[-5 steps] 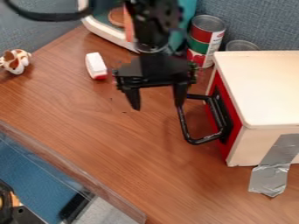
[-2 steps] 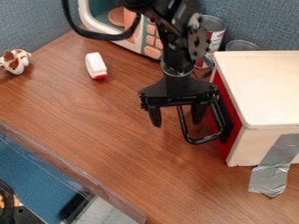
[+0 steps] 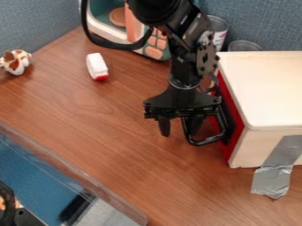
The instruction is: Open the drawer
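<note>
The counter (image 3: 112, 128) looks like smooth wood with wavy lines. The wall (image 3: 256, 20) up top looks like rough cloth. The box (image 3: 268, 84) on the right has a smooth top. Its handle (image 3: 205, 141) is shiny. The silvery tape (image 3: 273, 176) is shiny and wrinkly. The can (image 3: 219, 25) looks like metal.

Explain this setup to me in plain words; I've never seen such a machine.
You're looking down at a slant, from a fixed camera, on a wooden table. The black machine is a robot arm; its gripper is the two-fingered hand at the end. The fingers are apart, one on each side of the outer bar of a black handle, not clamped on it. That handle belongs to the red front of a white box. Also there: a brown-and-white toy, a small white-and-red object and silver tape.
</note>
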